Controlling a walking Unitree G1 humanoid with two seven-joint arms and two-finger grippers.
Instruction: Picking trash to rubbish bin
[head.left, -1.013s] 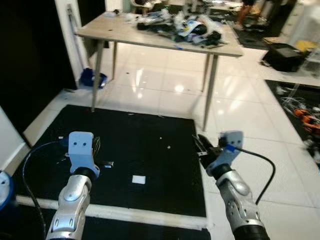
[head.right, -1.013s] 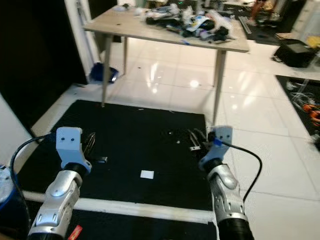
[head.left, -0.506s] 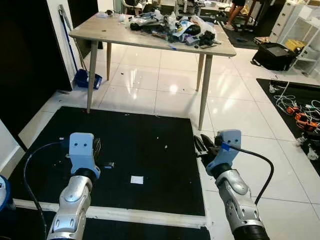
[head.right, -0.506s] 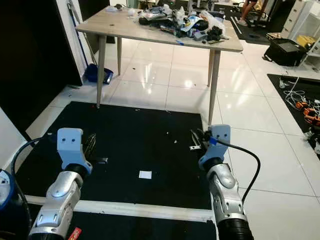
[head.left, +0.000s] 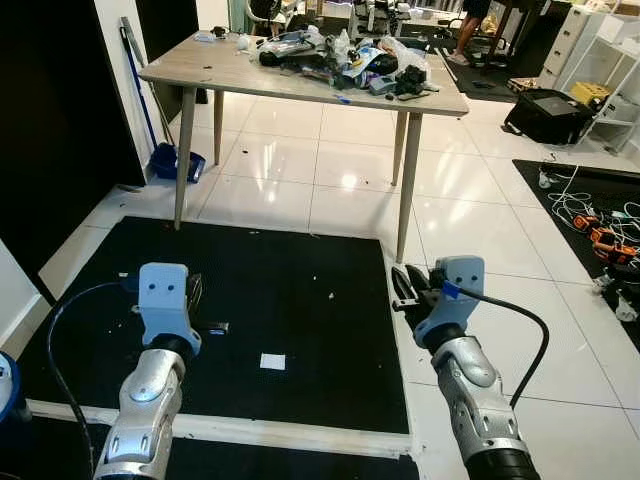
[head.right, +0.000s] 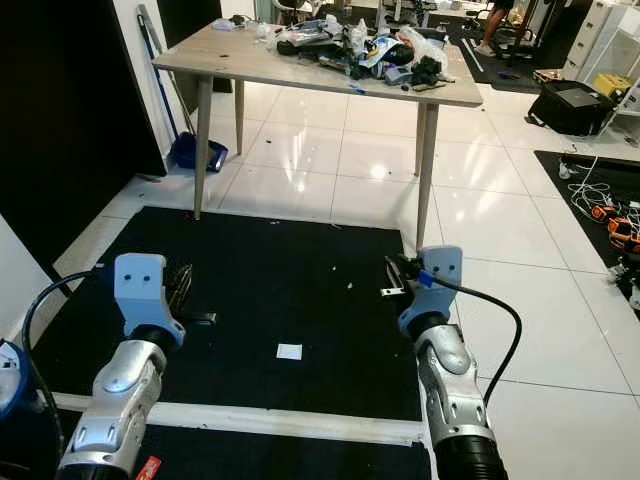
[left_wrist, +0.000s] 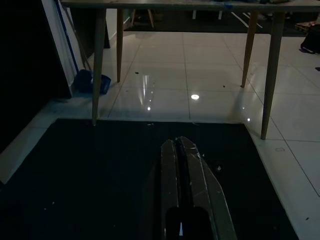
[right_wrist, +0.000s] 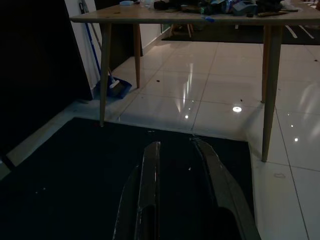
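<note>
One cluttered table (head.left: 200, 72) beyond mat (head.left: 300, 290)

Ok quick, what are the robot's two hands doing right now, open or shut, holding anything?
Left gripper: shut, holding nothing.
Right gripper: open, holding nothing.

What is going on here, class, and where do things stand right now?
A humanoid robot stands at the edge of a black mat, both arms held out in front and neither holding anything. Its left hand has its fingers pressed together, while the right hand has its fingers apart. A small white scrap lies on the mat between the arms, not yet picked up. Beyond the mat stands a wooden table piled with clutter, and a blue dustpan sits beside it.
</note>
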